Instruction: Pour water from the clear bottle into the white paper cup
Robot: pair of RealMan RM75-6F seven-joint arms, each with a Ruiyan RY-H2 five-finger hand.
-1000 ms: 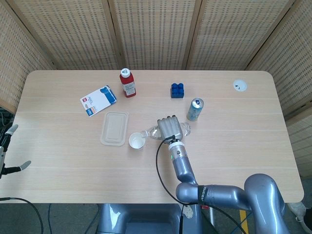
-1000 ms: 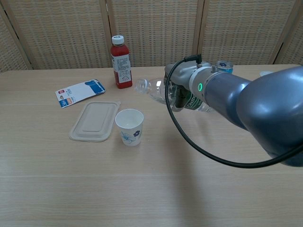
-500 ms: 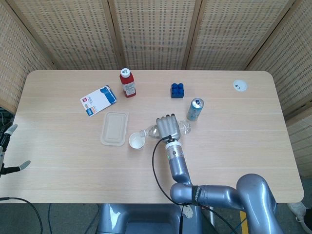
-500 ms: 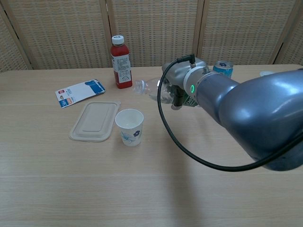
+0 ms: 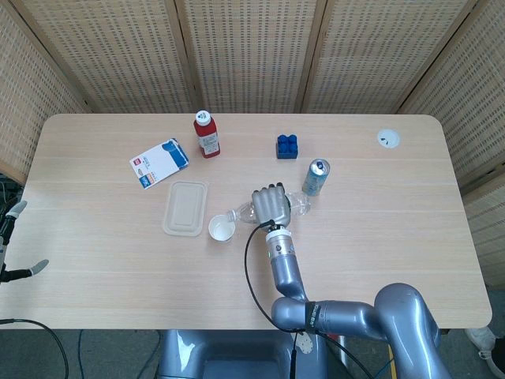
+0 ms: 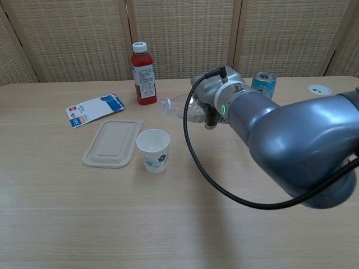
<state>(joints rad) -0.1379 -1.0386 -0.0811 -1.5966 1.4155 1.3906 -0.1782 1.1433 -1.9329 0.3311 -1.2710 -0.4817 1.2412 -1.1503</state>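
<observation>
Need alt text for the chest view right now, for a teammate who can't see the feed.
The right robot hand holds the clear bottle on its side above the table, neck pointing left, behind and right of the upright white paper cup. Left of the cup lies a beige lid; a red bottle stands behind.

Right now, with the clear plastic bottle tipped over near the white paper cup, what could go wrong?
1. The clear plastic bottle, held almost level by the right hand, has its mouth behind the white paper cup in the chest view, so water may land on the table.
2. The light cup stands free and could tip if the bottle nudges it.
3. Spilled water might reach the beige flat lid just beside the cup.
</observation>
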